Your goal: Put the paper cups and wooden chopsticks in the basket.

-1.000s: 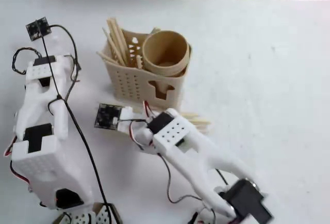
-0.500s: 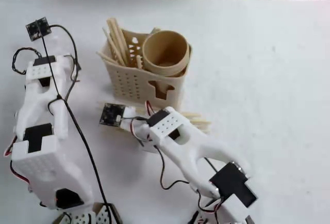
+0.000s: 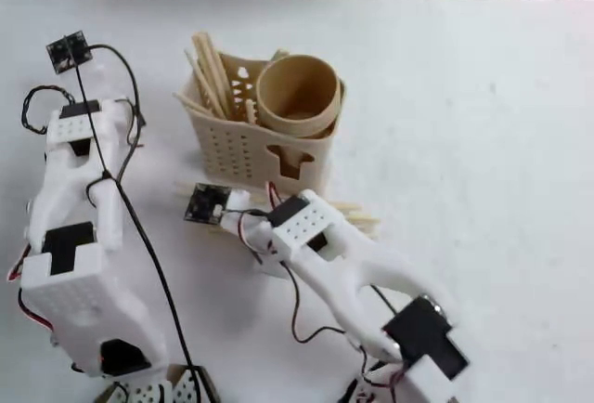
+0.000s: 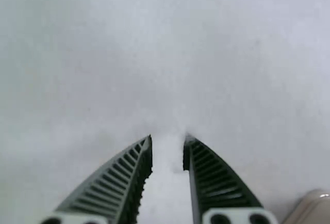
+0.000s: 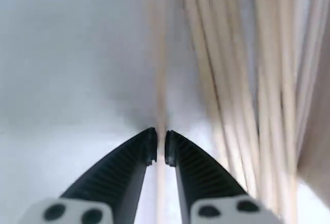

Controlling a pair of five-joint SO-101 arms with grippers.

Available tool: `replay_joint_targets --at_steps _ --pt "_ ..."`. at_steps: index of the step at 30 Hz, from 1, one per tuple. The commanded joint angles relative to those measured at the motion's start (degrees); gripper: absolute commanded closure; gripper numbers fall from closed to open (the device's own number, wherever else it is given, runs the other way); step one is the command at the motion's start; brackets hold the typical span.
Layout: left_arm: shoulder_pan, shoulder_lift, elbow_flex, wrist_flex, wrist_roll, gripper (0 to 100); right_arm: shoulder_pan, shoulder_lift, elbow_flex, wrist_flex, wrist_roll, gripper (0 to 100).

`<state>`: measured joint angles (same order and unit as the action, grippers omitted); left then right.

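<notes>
Right claw [image 5: 160, 146] is drawn narrow, its ribbed dark tips pinched onto a single pale wooden chopstick [image 5: 159, 53] that passes between them. That stick's long axis runs in line with the fingers and straight out past them over the white table [image 3: 483, 124]. Just beside it lies a loose bundle of pale wooden chopsticks [image 5: 247, 79], all roughly parallel to the held one.

From the high view, the loose bundle [image 3: 357, 217] lies flat in front of the cream perforated plastic basket [image 3: 251, 148]. Its long axis runs along the basket's near wall, and its ends stick out on either side of the white right arm [image 3: 343, 264], which hangs over its middle. The basket's near wall is close beside these sticks.

Inside the basket a tan paper cup [image 3: 299, 95] sits with its mouth open upward. A sheaf of standing wooden chopsticks [image 3: 212, 73] leans against the basket's left corner, tips fanned above the rim.

Left claw [image 4: 167, 149] has a narrow gap between its tips with nothing in it, over bare tabletop. The white left arm [image 3: 79, 189] lies to the left of the basket, apart from it. A broad stretch of open table runs to the right of the basket, out to the far edge.
</notes>
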<state>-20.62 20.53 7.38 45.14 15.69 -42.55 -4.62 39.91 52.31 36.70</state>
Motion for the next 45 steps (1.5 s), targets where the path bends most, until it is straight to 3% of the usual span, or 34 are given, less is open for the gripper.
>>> replay_joint_targets --at_steps 1,8,12,19,27,41,45 --pt "-0.6 -0.5 -0.4 -1.1 0.0 88 1.1 -13.1 -0.7 5.4 -3.3 98.3" --pt "-0.6 -0.4 -0.4 -1.1 0.0 88 1.2 -41.2 -4.0 12.5 -14.9 98.3" --pt "-0.5 -0.4 -0.4 -1.1 0.0 88 2.0 -47.0 -15.2 12.7 -19.8 98.4" --pt "-0.6 -0.4 -0.4 -1.1 0.0 88 1.9 -34.8 -38.7 1.2 -21.5 98.4" --pt "-0.6 -0.4 -0.4 -1.1 0.0 88 2.2 -16.5 -46.2 -23.3 -21.5 98.3" --pt "-0.6 -0.4 -0.4 -1.1 0.0 88 2.2 -12.3 -46.1 -25.0 -21.5 98.0" --pt "-0.6 -0.4 -0.3 -1.0 0.0 88 2.2 -12.0 -46.1 -23.3 -21.5 87.4"
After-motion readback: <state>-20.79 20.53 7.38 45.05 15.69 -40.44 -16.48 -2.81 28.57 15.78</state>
